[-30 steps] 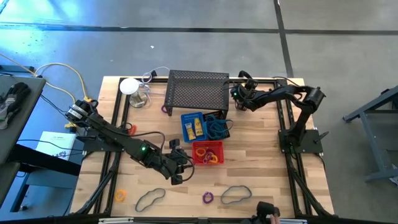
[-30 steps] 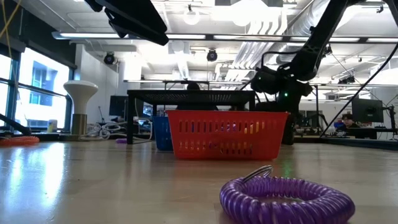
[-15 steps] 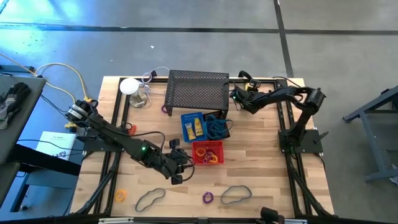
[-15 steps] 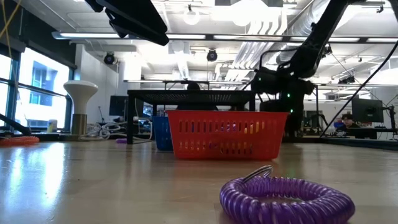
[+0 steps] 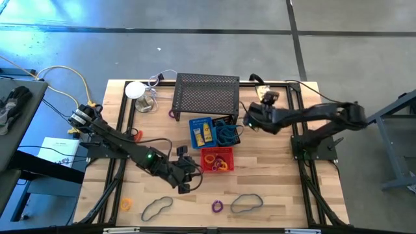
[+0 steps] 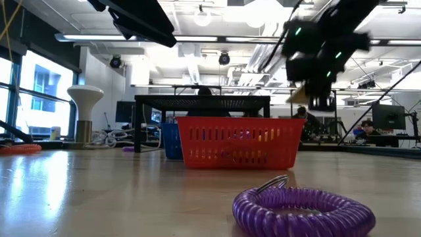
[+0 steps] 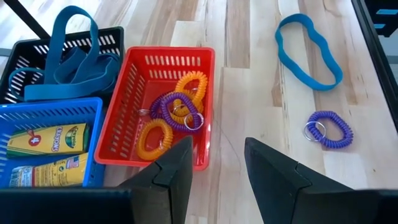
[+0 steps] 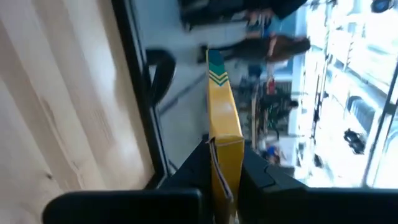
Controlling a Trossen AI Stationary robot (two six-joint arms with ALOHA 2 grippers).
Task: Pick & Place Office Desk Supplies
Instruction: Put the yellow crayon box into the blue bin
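Fingers (image 8: 245,171) of the right gripper (image 8: 225,163) are clamped on a little yellow box (image 8: 222,118), pinching its broad faces so it stands up between them, green chevron end outward. From above, that gripper (image 5: 255,119) hangs at the far right of the surface (image 5: 273,175), just beside the black bin (image 5: 227,133) and the blue bin (image 5: 201,131), with a pale bit of the box showing near it. At table height it sits well up off the wood, clear of the rims.

So the step in hand looks like the carry: box picked, not yet delivered. The blue bin already holds yellow printed boxes (image 7: 43,140), so I'd judge that is where it belongs. The next move calls for a short swing over that bin, then a lowering past the rim before letting go, keeping clear of the black mesh rack (image 5: 207,93) right behind.

Over on the left, the other gripper (image 7: 217,163) hangs near the red bin (image 7: 124,112) with its fingers (image 7: 174,165) parted and nothing between them. Coiled rings (image 7: 177,106) lie in that red bin, and blue looped cords (image 7: 62,62) in the black one. Out on the bare wood a purple ring (image 7: 328,129) and a blue cord (image 7: 308,42) wait, along with an orange ring (image 5: 125,205) and another cord (image 5: 156,207) toward the near edge.
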